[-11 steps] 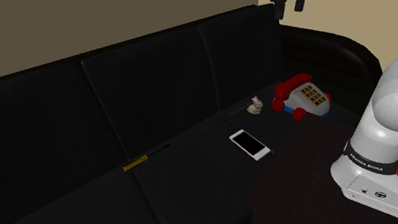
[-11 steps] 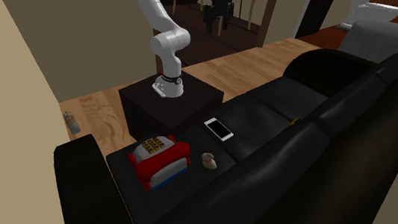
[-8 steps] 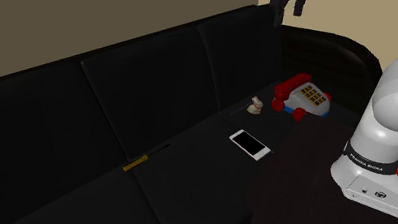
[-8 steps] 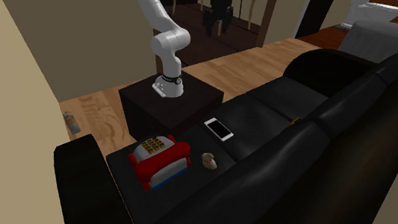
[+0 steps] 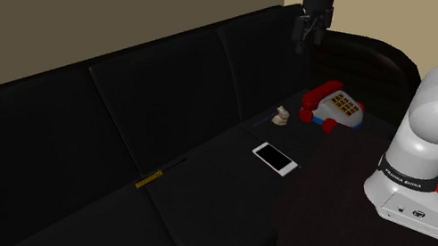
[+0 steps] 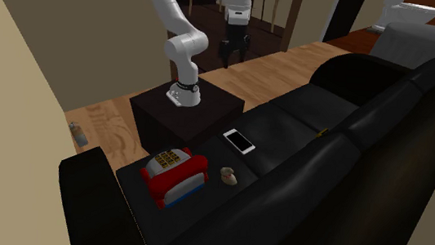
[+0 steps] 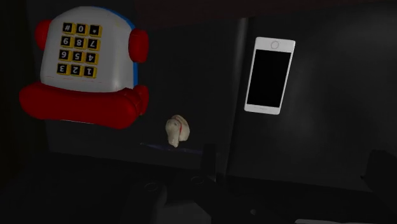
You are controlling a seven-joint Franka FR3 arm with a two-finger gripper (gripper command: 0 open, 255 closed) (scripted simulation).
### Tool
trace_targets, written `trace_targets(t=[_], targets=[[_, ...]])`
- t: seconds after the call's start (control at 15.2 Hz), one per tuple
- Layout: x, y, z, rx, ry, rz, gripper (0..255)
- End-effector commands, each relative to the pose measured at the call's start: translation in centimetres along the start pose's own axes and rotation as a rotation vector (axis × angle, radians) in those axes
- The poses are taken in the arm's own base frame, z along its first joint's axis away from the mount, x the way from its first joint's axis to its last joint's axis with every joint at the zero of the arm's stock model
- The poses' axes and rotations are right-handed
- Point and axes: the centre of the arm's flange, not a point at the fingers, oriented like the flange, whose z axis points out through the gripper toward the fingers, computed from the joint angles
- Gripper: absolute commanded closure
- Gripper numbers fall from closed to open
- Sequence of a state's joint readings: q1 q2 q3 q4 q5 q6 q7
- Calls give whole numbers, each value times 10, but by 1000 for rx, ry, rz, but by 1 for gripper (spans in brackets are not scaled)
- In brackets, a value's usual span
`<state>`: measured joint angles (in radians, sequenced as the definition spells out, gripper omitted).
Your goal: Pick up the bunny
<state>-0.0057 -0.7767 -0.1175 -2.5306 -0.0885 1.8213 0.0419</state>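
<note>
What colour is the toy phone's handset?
The handset is red, clearest in the wrist view.

In the shoulder view the bunny [image 5: 280, 117] sits right of centre on the sofa [image 5: 212, 204] seat. There is open air above it, up to the gripper [image 5: 308, 29] at the upper right. A red toy phone [image 5: 333, 107] stands just beside it on the right, not touching. A smartphone [image 5: 274, 158] lies flat below it, near but apart. The backrest [image 5: 158, 91] rises close behind, and the armrest [image 5: 369, 53] walls the far right. Toward the frame's left the seat lies open.
</note>
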Motion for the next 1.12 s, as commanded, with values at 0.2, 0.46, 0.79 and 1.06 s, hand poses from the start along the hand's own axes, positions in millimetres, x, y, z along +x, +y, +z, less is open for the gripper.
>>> trace_targets(t=[0.2, 0.46, 0.79, 1.06], targets=[[19, 25, 59, -2, 26, -15, 0], [34, 44, 105, -4, 44, -27, 0], [54, 67, 162, -6, 67, -42, 0], [72, 86, 207, -8, 85, -53, 0]])
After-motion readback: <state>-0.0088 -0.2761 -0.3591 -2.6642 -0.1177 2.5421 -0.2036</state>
